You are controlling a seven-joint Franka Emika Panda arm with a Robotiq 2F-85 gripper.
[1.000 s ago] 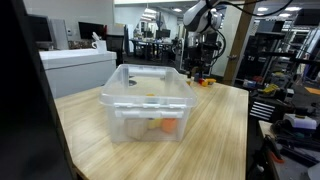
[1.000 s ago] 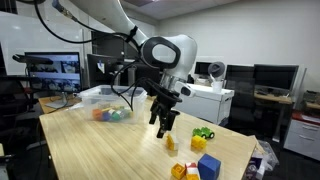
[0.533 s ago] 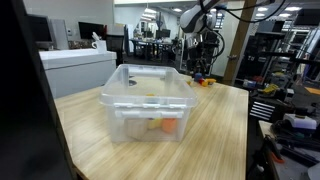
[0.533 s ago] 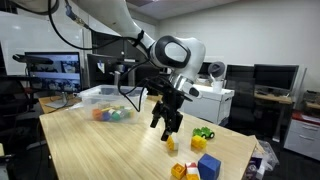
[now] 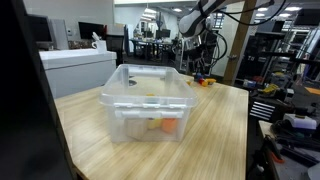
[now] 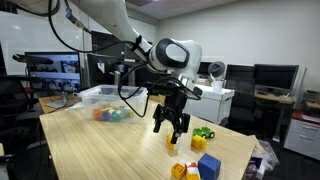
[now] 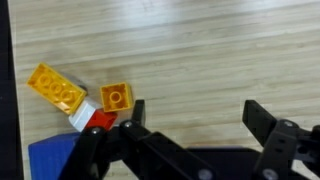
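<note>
Wooden table (image 7: 200,40): gripper (image 7: 195,122) wide open, empty; yellow brick (image 7: 115,96) roughly nine o'clock in wrist view, seemingly just outside it.

Glossy white rounded arm (image 6: 172,54), black looping cables (image 6: 126,96), black blocky jaws

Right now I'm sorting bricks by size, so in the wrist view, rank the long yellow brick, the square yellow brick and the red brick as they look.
1. long yellow brick
2. square yellow brick
3. red brick, smallest as seen, though the gripper hides part of it, so its place is unsure.
</note>
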